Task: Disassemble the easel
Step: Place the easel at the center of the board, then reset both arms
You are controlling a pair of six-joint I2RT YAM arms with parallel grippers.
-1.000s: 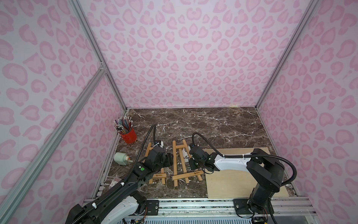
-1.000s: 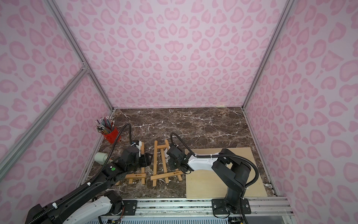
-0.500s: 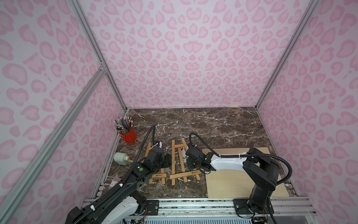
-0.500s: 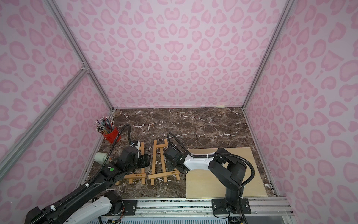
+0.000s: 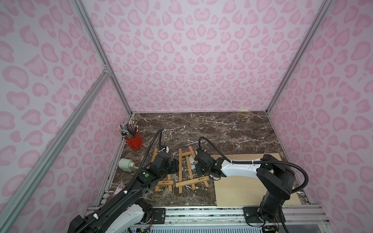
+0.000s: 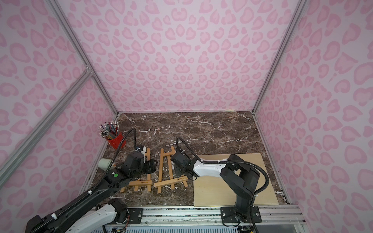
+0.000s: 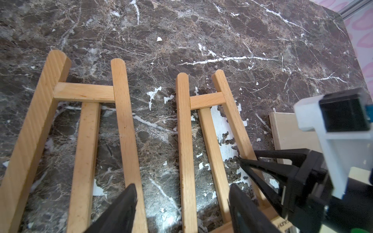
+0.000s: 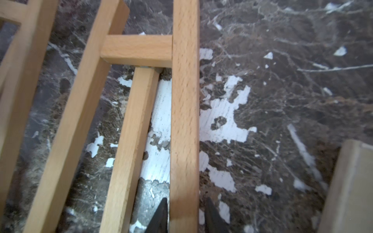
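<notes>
The right gripper (image 8: 186,215) straddles the outer leg of the right-hand easel (image 5: 187,182), its jaws loose with a sliver of gap. The left gripper (image 7: 184,201), spread wide and empty, spans that easel's other leg. Two easels in all: the left-hand easel (image 5: 165,182) lies flat just beside. Each ledge bears one small logo, unreadable. One red pencil cup (image 5: 134,141) and one plywood board (image 5: 242,191) are also there.

Left arm (image 5: 145,177) hides the middle of the left easel (image 5: 165,182); the ledge print (image 5: 201,178) on the right easel (image 5: 179,154) beside it is too small to read.
</notes>
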